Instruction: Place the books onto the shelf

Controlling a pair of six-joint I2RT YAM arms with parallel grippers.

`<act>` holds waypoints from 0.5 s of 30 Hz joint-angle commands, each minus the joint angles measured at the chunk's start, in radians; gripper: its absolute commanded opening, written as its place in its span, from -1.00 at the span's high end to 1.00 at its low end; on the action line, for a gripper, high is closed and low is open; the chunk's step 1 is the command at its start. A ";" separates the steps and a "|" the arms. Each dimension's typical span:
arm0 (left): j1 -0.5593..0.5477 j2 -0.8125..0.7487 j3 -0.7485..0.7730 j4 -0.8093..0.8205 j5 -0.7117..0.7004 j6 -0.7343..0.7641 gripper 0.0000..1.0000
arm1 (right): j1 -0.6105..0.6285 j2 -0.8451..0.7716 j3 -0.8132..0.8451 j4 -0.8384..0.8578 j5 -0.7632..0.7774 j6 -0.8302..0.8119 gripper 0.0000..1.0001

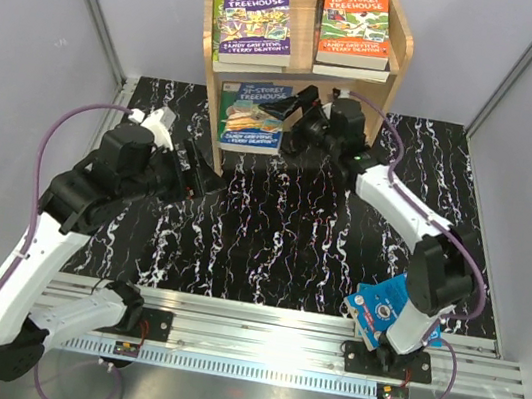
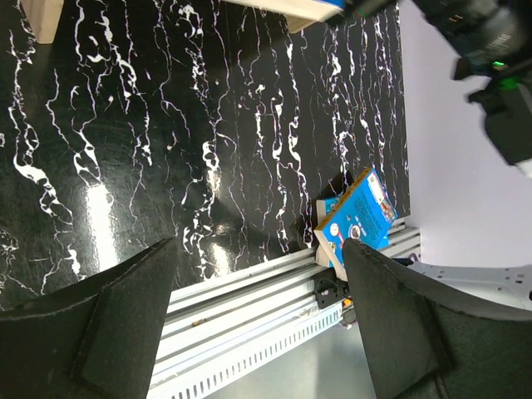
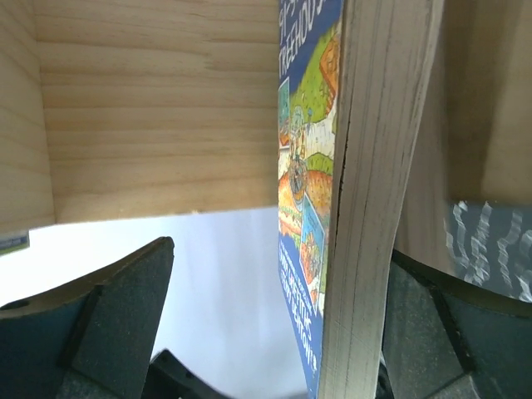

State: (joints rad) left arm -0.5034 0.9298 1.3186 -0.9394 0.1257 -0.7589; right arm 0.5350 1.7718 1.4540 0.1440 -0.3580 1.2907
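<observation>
Since the right gripper [image 1: 295,111] is standing with jaws apart around the blue Treehouse book [image 1: 249,116] in the shelf [image 1: 398,64], backing straight out without snagging it is looking wisest.

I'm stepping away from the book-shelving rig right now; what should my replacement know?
Left gripper: open, empty, above the table.
Right gripper: open around the blue Treehouse book on the lower tier of the shelf.
Done: purple-topped stack and orange-topped stack lie on the top tier.
To do: back the right arm out, then shelve the bright blue book lying at the near edge by the right arm's base.
</observation>
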 commanded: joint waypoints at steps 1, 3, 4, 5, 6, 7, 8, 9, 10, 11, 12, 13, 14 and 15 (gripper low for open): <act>-0.001 -0.002 -0.022 0.076 0.032 -0.011 -0.65 | -0.046 -0.167 0.020 -0.137 0.031 -0.094 -0.99; -0.001 -0.002 -0.035 0.089 0.037 -0.022 -0.65 | -0.064 -0.189 0.042 -0.309 0.050 -0.158 -1.00; -0.001 0.000 -0.038 0.097 0.037 -0.025 -0.64 | -0.067 -0.199 0.046 -0.343 0.059 -0.174 -0.99; -0.001 0.001 -0.041 0.100 0.032 -0.026 -0.64 | -0.073 -0.201 0.061 -0.401 0.060 -0.204 -1.00; -0.003 0.006 -0.041 0.105 0.031 -0.028 -0.64 | -0.073 -0.195 0.083 -0.452 0.066 -0.226 -0.99; -0.003 0.007 -0.041 0.108 0.031 -0.028 -0.64 | -0.073 -0.186 0.083 -0.452 0.064 -0.226 -0.99; -0.003 0.009 -0.042 0.109 0.031 -0.033 -0.64 | -0.073 -0.178 0.095 -0.466 0.057 -0.238 -0.99; -0.001 0.012 -0.044 0.114 0.029 -0.036 -0.64 | -0.073 -0.170 0.097 -0.465 0.050 -0.238 -0.99; -0.003 0.015 -0.044 0.122 0.031 -0.042 -0.64 | -0.075 -0.158 0.098 -0.459 0.039 -0.237 -0.99; -0.003 0.017 -0.044 0.125 0.031 -0.043 -0.63 | -0.073 -0.152 0.095 -0.433 0.030 -0.232 -0.74; -0.003 0.017 -0.044 0.126 0.029 -0.046 -0.63 | -0.072 -0.144 0.095 -0.420 0.018 -0.229 -0.55; -0.003 0.017 -0.044 0.131 0.029 -0.051 -0.63 | -0.072 -0.128 0.100 -0.409 0.013 -0.228 -0.34; -0.003 0.017 -0.045 0.131 0.028 -0.053 -0.63 | -0.073 -0.117 0.112 -0.400 0.007 -0.222 0.13; -0.001 0.014 -0.045 0.128 0.026 -0.054 -0.62 | -0.073 -0.106 0.120 -0.399 -0.001 -0.219 0.34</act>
State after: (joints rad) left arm -0.5034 0.9463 1.2732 -0.8661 0.1352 -0.7982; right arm 0.4553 1.6367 1.5116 -0.2913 -0.3279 1.0821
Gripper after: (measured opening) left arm 0.819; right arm 0.436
